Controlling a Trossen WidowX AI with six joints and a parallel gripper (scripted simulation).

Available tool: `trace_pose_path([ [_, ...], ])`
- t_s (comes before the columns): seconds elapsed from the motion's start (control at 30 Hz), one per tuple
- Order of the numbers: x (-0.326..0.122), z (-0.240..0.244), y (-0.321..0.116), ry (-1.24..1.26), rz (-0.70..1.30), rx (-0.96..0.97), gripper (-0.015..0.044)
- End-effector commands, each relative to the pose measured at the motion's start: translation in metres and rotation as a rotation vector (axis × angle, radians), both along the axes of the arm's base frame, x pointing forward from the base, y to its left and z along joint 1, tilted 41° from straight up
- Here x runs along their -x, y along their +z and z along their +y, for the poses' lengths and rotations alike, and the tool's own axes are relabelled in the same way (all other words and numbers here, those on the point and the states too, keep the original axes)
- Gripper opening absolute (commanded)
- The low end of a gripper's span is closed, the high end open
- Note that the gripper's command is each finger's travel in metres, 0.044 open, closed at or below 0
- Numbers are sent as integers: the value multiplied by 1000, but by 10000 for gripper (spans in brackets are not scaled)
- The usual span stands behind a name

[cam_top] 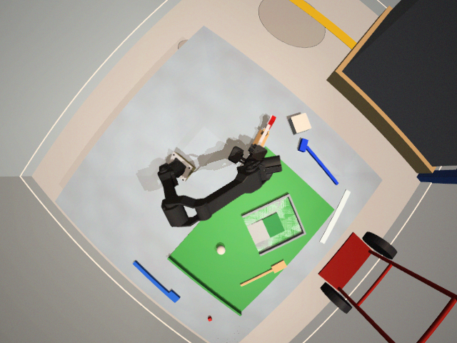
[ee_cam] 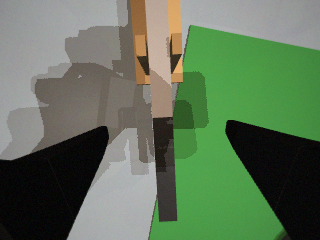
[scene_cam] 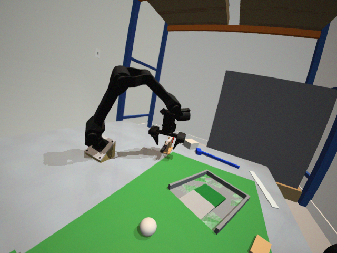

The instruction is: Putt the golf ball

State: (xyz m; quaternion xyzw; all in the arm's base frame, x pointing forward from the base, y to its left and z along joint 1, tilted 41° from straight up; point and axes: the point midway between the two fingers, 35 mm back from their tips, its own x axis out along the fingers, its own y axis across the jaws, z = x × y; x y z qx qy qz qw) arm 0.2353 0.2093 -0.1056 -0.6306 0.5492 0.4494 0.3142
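The hand (ee_cam: 162, 165), wide open, hangs above what seems the putter's handle (ee_cam: 165, 170).

Overhead, side and close wrist views share the green mat (cam_top: 206, 258).

The robot is one black arm (scene_cam: 127, 81) made of thick, chunky pieces joined one after another. The black is dull, not shiny. At the bottom it sits on a small block (scene_cam: 101, 151) that is silver-grey on top and tan on the side, with tiny dark screw dots. At the end is a black pincer (scene_cam: 166, 140) with a flat bar and two pointed fingers like dark wedges.
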Motion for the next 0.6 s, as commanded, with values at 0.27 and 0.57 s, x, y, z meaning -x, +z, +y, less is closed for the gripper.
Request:
trace_pose_path([
  [0.27, 1, -12, -11, 4, 7, 10, 440],
  [0.57, 1, -21, -22, 4, 6, 10, 440],
])
